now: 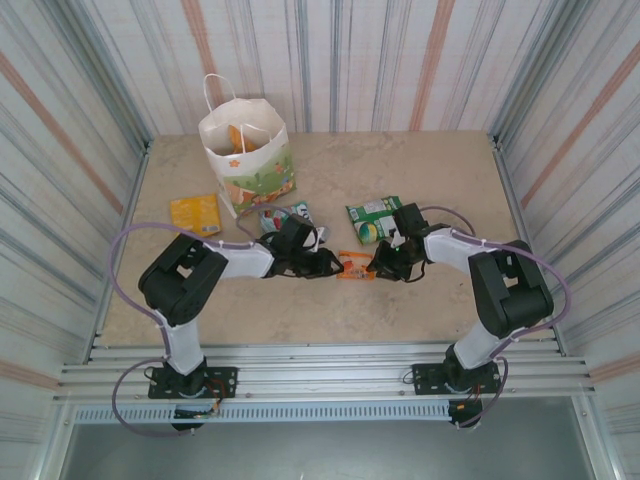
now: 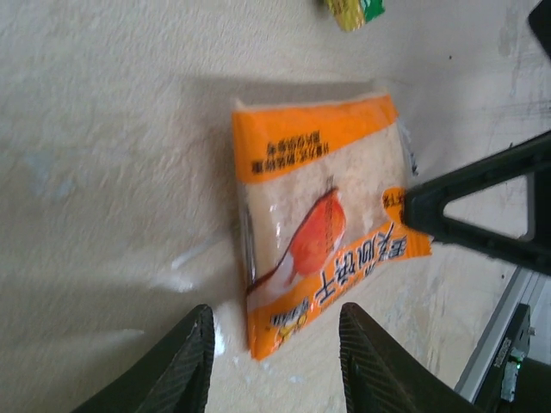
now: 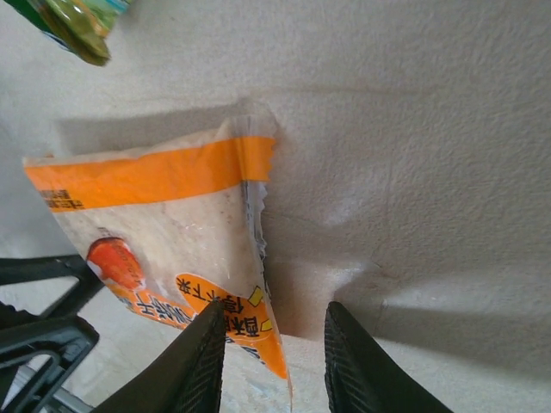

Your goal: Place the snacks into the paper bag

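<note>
- Top external view: the small orange packet (image 1: 355, 265) lies flat on the table (image 1: 440, 170), near the middle, between the left end effector (image 1: 325, 262) and the right end effector (image 1: 385, 262). The paper bag (image 1: 245, 150) stands upright at the back, left of centre, well apart from it.
- More snacks lie on the table: a yellow packet (image 1: 195, 213) left of the bag, a green-and-white packet (image 1: 285, 215) just in front of it, and a green packet (image 1: 372, 218) further right.
- Left wrist view: the left end effector (image 2: 275, 361) stands partly open and holds nothing. One corner of the orange packet (image 2: 323, 224) reaches between its tips.
- Right wrist view: the right end effector (image 3: 275, 357) is also partly open. One finger (image 3: 202, 357) overlaps a corner of the packet (image 3: 164, 232), and the sealed edge reaches into the gap, not visibly pinched.
- The packet looks light, thin and crinkly, and its glossy film is probably slippery. Lying flat, it offers little to get under, so the sealed edge or a corner seems the best hold, pinched gently.
</note>
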Motion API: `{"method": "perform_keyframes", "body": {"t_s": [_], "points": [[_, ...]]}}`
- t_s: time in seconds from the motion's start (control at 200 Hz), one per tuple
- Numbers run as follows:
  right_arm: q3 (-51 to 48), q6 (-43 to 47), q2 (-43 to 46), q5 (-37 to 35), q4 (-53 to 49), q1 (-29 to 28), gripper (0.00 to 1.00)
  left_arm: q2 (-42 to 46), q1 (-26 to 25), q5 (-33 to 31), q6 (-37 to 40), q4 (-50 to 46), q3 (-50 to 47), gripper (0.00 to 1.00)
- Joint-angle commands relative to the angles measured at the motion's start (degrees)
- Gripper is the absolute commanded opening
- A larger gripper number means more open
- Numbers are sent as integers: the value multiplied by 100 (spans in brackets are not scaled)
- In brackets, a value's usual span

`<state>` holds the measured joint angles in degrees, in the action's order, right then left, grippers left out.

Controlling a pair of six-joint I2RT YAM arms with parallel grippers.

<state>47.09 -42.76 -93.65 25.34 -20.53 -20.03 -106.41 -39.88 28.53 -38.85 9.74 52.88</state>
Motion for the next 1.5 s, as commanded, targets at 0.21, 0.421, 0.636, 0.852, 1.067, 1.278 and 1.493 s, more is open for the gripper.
{"method": "perform_keyframes", "body": {"t_s": [0.21,0.421,0.636,0.852,1.067,1.278,1.493], "points": [[-118,95,-322,123,224,-166,26,-488,-40,83,-127,170,245,41],[-92,52,-467,198,361,-220,25,-677,-49,235,-219,377,292,38],[-105,36,-362,182,377,-251,26,-615,-69,221,-126,261,345,22],[-300,6,436,-108,458,-315,44,-21,-88,-443,517,-626,314,9],[-306,72,1171,-311,584,-343,53,841,-90,-1022,1229,-1653,593,2],[-334,118,1955,-747,865,-607,54,1645,-35,-1630,1914,-2543,979,0],[-438,171,2431,-827,1848,-847,56,2195,387,-1656,2465,-2923,1395,0]]}}
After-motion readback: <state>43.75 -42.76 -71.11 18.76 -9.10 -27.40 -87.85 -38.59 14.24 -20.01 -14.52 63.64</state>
